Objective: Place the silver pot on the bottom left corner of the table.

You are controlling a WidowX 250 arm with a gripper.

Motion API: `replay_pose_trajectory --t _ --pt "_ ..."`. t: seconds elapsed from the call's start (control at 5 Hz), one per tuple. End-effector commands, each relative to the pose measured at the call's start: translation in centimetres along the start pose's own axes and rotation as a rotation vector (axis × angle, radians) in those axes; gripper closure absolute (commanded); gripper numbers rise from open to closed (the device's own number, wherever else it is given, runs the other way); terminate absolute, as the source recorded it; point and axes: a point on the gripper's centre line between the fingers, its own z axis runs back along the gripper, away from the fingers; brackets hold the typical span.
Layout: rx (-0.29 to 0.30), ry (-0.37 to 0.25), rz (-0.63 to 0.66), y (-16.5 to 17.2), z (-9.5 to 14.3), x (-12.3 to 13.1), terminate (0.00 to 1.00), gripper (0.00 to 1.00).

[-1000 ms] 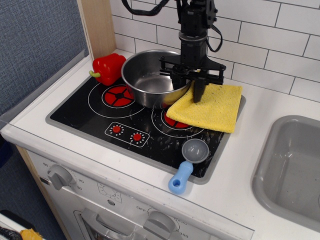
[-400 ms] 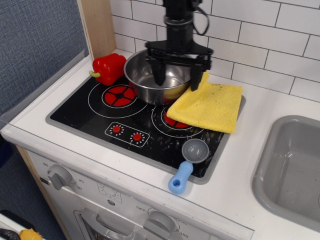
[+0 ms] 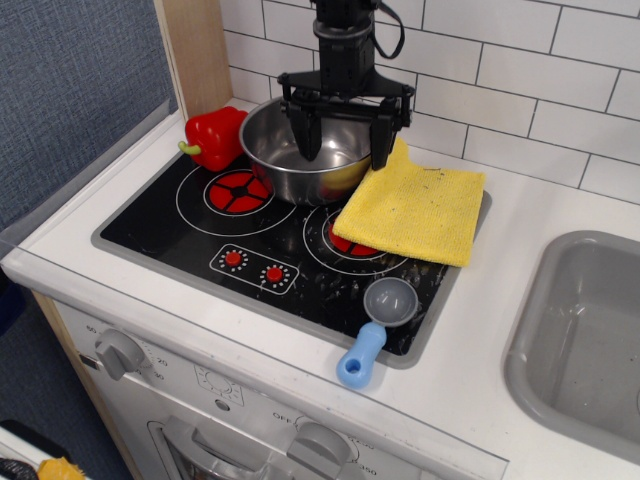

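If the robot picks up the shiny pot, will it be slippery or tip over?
The silver pot looks like smooth polished steel, so it could well slip. The open tool seems set to pinch one wall, so the pot may tilt when lifted. It's empty and looks thin, so probably light.

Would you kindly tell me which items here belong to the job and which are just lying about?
Job items:
silver pot
worktop, its bottom left corner being the target
gripper, open over the pot

Lying about:
red pepper
yellow cloth
scoop with blue handle
sink
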Motion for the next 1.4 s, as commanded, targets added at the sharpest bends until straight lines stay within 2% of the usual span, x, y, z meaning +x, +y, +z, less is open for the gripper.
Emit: replay_pose_trajectory --t 0.0,0.2,0.4,0.6,0.8,1.0,1.2 --pt "0.011 -0.013 -0.019 -0.6 0.4 -0.1 0.00 1.00" --pt "0.022 0.002 -0.020 -0.5 -0.1 -0.3 0.00 1.00" --pt "0.018 0.001 -0.023 -0.3 0.4 -0.6 0.00 1.00" --pt "0.003 -0.035 -0.014 1.0 3.0 -1.7 0.00 1.00" --pt "-0.039 -0.078 -0.012 2.6 5.5 -3.8 0.00 1.00" --pt "-0.032 -0.068 0.001 4.9 5.7 -6.5 0.00 1.00" --pt "0.008 -0.035 0.025 6.8 3.9 -7.9 0.00 1.00"
